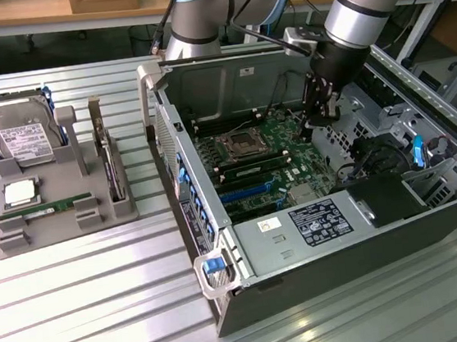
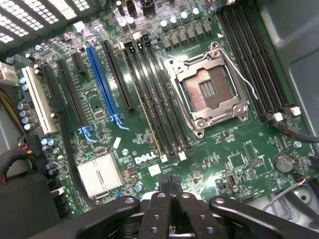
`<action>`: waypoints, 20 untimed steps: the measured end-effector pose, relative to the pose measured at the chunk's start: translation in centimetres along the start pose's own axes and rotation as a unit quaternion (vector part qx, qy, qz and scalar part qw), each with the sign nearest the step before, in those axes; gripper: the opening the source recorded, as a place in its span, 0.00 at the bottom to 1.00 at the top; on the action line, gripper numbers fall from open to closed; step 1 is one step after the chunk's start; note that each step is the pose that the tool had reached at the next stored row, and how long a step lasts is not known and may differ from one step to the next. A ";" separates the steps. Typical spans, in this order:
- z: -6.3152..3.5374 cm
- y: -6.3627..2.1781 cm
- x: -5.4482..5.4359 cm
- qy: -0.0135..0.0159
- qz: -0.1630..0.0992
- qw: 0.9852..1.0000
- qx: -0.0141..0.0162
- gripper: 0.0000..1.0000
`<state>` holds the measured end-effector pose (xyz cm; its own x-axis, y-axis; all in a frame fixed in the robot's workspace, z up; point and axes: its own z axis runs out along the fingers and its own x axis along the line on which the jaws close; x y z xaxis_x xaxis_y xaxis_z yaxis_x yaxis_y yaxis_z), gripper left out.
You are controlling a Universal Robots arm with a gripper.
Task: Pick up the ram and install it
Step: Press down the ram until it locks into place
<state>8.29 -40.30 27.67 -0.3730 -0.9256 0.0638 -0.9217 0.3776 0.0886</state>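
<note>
The ram [image 1: 47, 210], a thin green stick with a white label, lies flat in the grey holder [image 1: 62, 233] on the exterior view's left. My gripper [image 1: 320, 119] hangs far from it, inside the open computer case [image 1: 302, 241], just above the green motherboard [image 1: 270, 156]. In the wrist view the black fingers [image 2: 158, 209] press together, so the gripper [image 2: 169, 181] is shut with nothing between them. Beyond it run the long black memory slots [image 2: 154, 99] beside the open CPU socket [image 2: 209, 89].
The holder also carries a hard drive [image 1: 16, 133], a CPU chip [image 1: 20, 192] and an upright card with a metal bracket [image 1: 110, 164]. Case walls, a black power unit [image 1: 388, 194] and cables [image 2: 294, 132] crowd the gripper. Everything rests on a ribbed metal table [image 1: 88, 319].
</note>
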 end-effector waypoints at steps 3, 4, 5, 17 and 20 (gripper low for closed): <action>0.02 0.00 0.0 0.001 0.030 1.000 0.000 0.11; 0.02 0.00 0.0 0.001 0.034 0.999 0.000 0.11; 0.02 0.00 0.0 0.002 0.038 0.999 0.000 0.11; 0.11 -0.01 0.0 0.004 0.160 0.987 -0.003 0.11; 0.13 -0.01 0.0 0.003 0.201 0.980 -0.005 0.11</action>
<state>8.29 -40.30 27.54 -0.7046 -0.7022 0.1019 -0.6997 0.7115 0.0647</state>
